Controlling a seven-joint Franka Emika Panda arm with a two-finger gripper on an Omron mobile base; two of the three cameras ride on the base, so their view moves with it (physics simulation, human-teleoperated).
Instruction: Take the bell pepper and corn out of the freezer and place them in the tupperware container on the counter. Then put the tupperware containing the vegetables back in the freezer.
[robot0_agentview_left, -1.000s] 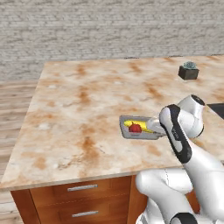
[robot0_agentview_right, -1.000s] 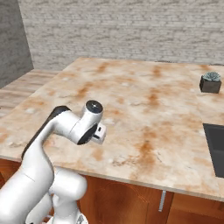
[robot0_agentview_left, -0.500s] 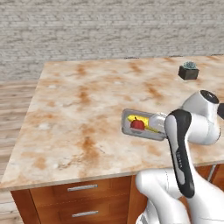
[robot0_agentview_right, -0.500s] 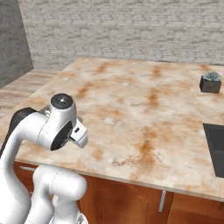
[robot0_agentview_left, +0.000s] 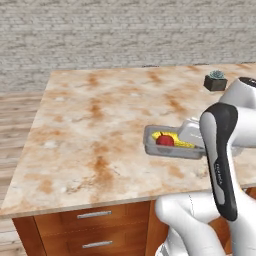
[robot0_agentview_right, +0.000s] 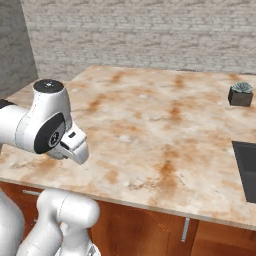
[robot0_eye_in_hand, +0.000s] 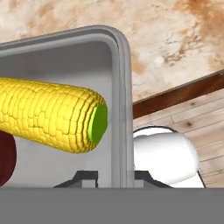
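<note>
Here, operator, you have the following items, each placed against the tupperware container (robot0_agentview_left: 150, 141).

Tupperware container: shallow grey tray with a raised rim, held up by the gripper above the counter's near right part; its right end is covered by the arm in the left base view. In the hand view its rim (robot0_eye_in_hand: 123, 87) runs upward between the two dark finger tips.

Corn (robot0_eye_in_hand: 48, 114): yellow cob lying inside the container, its green cut end pointing at the rim. In the left base view it shows as a yellow strip (robot0_agentview_left: 176, 142) along the container's floor.

Bell pepper (robot0_agentview_left: 165, 140): red lump inside the container, touching the corn. In the hand view you see a dark red edge of it (robot0_eye_in_hand: 6, 159) below the cob.

Gripper (robot0_eye_in_hand: 114, 178): at the container's end wall, its fingers pressed together on the rim, one tip inside the wall and one outside.

Plant pot (robot0_agentview_left: 215, 81): small and dark, well apart from the container, near the counter's far right edge; seen also in the right base view (robot0_agentview_right: 240, 94).

Drawers (robot0_agentview_left: 90, 227): brown wood with silver bar handles, below the counter edge nearest the container.
</note>
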